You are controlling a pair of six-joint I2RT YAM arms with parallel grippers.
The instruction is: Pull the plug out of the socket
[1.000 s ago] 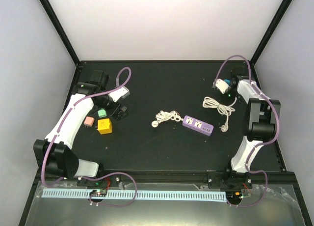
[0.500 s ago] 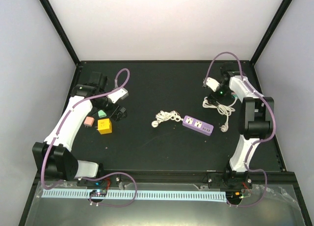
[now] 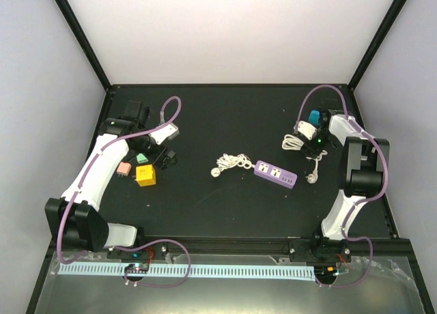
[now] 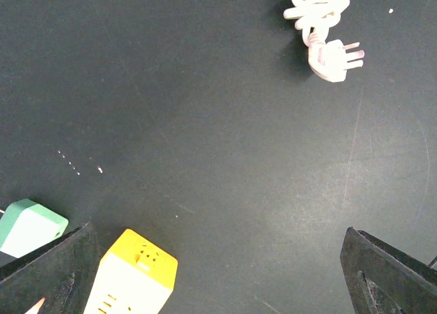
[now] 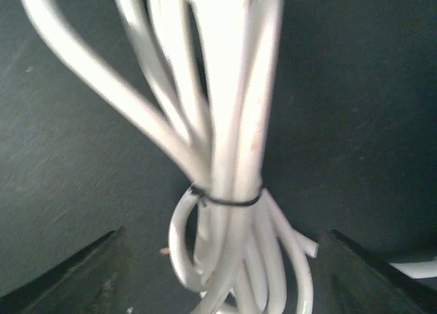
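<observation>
Top external: the purple power strip (image 3: 276, 173) lies mid-counter (image 3: 205, 123), its own white lead (image 3: 233, 162) coiled at its 9 o'clock. A second white cord bundle (image 3: 299, 144) sits at the strip's 1 o'clock. Its cord plug (image 3: 314, 177) lies flat just off the strip's 3 o'clock end, not seated as far as I can tell. The strip's sockets look vacant, though they're small here. My right fingers (image 3: 307, 136) hang over the bundle. My left fingers (image 3: 162, 150) are well apart at the strip's 9 o'clock, near the yellow cube (image 3: 145, 175), green cube (image 3: 141, 158) and pink cube (image 3: 123, 168).

Left wrist: my left fingers are spread wide with nothing in them and bare counter between. Yellow cube at 7 o'clock, green at 8. The lead plug (image 4: 334, 58) is at 1 o'clock, prongs bare.

Right wrist: blurred. My right fingers are apart, one tip in each bottom corner. The bundle with its black tie (image 5: 225, 198) runs between them, not clamped, and I can't make out any contact.

Progress: I judge the pull not done, though no plug shows in any socket. My right fingers are still open over the cord.
</observation>
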